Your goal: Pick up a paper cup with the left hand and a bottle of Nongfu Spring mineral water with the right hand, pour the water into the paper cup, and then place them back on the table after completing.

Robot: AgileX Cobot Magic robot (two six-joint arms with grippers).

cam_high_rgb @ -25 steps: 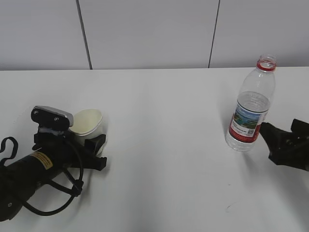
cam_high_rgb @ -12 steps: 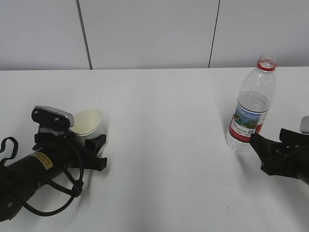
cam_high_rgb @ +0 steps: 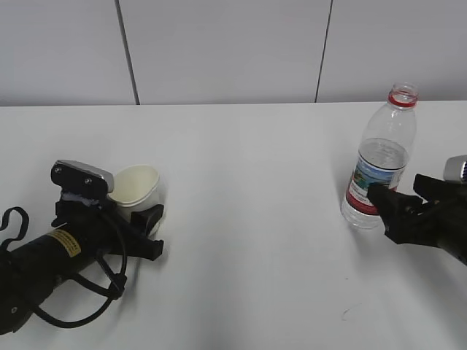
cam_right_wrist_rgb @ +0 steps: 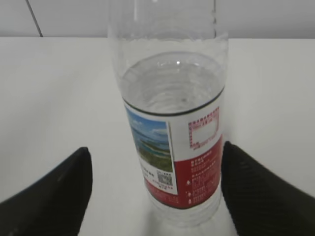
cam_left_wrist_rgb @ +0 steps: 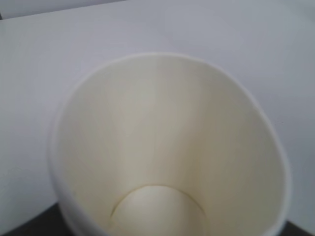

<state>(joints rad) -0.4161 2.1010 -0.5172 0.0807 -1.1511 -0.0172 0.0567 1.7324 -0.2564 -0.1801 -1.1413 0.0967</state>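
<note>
On the white table (cam_high_rgb: 248, 189), take the bottle (cam_high_rgb: 381, 164) as our marker: it stands upright near the right edge, cap off, red ring at its neck, with water (cam_right_wrist_rgb: 172, 86) filling it to about the top of its red and scenic label. Just to the right of the bottle comes the right hand (cam_high_rgb: 400, 202), jaws spread wide. From its wrist camera, one black finger (cam_right_wrist_rgb: 51, 196) sits left of the bottle and the other right of it, the right one looking very close to the label, the left one clear with table showing in between. No grip on it yet.

Far to the left of the bottle, across open tabletop, sits the paper cup (cam_high_rgb: 134, 188), upright and cream inside. From above, nothing shows inside it. The left hand (cam_high_rgb: 143, 222), yellow sticker on its arm, lies low on the table with its fingers either side of the cup, half spread. Whether they press the cup's wall, I can't tell.
</note>
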